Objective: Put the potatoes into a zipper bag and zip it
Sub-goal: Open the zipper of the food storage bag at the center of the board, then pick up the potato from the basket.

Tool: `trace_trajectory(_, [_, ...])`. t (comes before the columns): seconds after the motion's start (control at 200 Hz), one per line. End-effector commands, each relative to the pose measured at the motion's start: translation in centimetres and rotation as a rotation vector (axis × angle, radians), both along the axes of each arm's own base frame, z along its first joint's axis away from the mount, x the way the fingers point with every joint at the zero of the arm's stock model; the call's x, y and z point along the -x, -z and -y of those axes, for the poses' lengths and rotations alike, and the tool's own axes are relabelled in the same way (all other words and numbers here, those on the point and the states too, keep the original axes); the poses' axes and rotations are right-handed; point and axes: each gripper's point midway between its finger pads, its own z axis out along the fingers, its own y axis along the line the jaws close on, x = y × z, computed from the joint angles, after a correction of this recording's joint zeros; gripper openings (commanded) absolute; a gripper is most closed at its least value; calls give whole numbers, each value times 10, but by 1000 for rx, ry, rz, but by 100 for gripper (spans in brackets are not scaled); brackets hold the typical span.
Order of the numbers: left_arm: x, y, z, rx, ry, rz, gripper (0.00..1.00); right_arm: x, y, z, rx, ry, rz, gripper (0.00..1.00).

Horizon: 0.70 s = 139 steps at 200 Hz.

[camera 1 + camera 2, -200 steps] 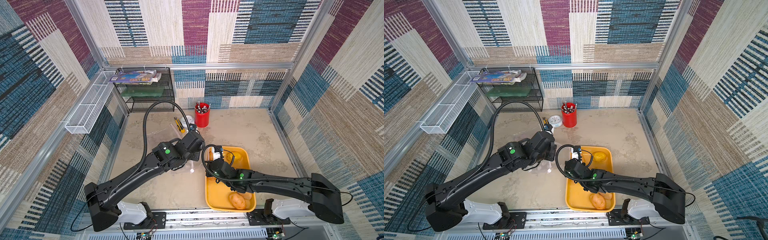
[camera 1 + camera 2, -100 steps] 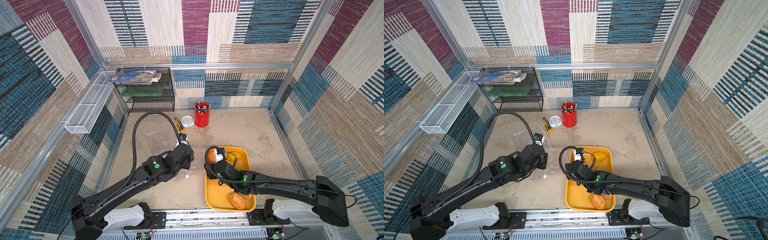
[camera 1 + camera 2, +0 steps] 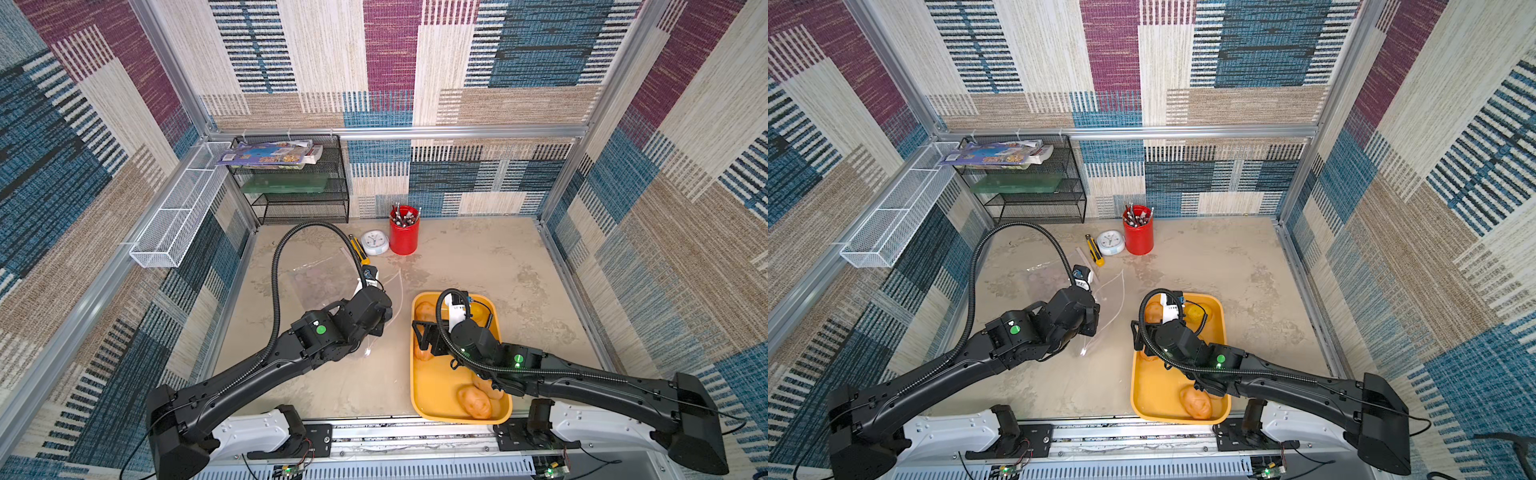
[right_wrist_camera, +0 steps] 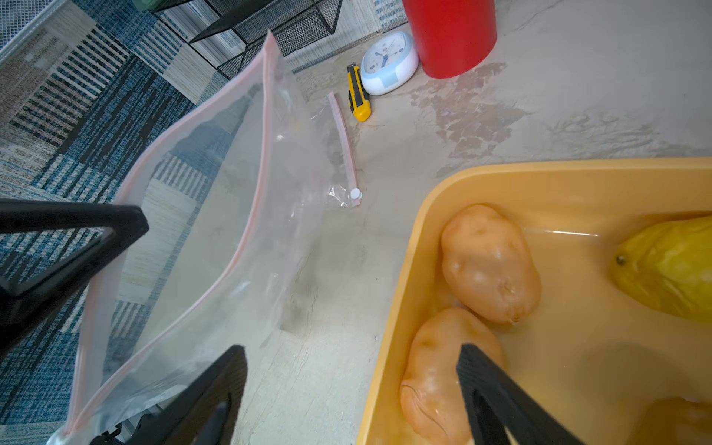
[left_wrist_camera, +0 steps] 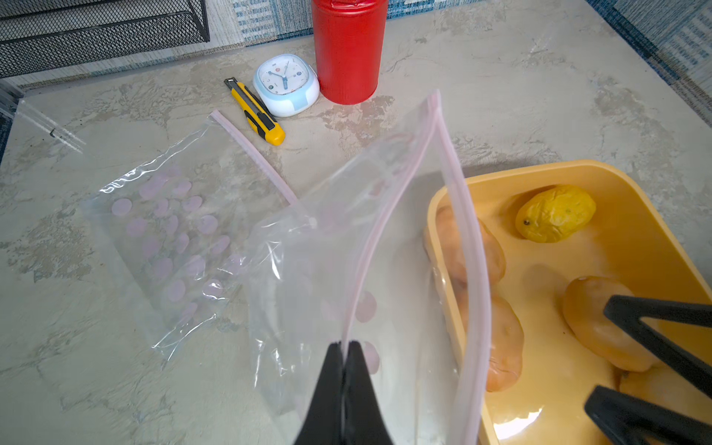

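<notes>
Potatoes (image 5: 497, 339) all lying in the yellow tray (image 5: 539, 169), tan ones along its wall and the rounder yellow one (image 5: 554, 214) at the far end; none in a bag yet, as far as visible. Left tool (image 5: 343, 348) pinched shut on one lip of the clear zipper bag (image 5: 346, 250), holding it upright just beside the tray, mouth gaping, nothing inside. Right tool (image 4: 350, 348) spread wide and empty, straddling the tray's wall, one finger over a tan potato, no grip on it. Second bag (image 5: 173, 231) flat on the tabletop (image 5: 501, 96) behind, zipped or not hard to tell. Judging from this: bag readied, loading not begun; every potato to go in, then the zip to press shut.
</notes>
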Motion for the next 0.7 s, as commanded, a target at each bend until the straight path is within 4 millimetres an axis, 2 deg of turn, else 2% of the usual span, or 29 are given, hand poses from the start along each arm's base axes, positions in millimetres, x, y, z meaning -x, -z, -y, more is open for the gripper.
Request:
trace_trajectory(0.0, [-2, -4, -2, -15, -9, 17, 0, 1, 1, 8, 3, 19, -2, 92])
trace_trajectory(0.135, [-4, -4, -11, -37, -60, 15, 0, -3, 4, 21, 15, 71, -9, 94])
trace_trajectory(0.255, [-6, -4, -26, -97, -148, 3, 0, -7, 31, 31, 35, 111, -52, 93])
trace_trajectory(0.3, [-6, -3, -23, -97, -145, -7, 0, -12, 43, 37, 36, 129, -78, 93])
trace_trajectory(0.481, [-6, 7, -5, -57, -110, -65, 0, -7, 90, 39, 71, 129, -202, 91])
trace_trajectory(0.566, [-7, 15, 7, -49, -69, -80, 0, -3, 104, 37, 70, 110, -232, 91])
trace_trajectory(0.691, [-8, 30, 24, -27, -10, -99, 0, -1, 112, 28, 58, 74, -244, 91])
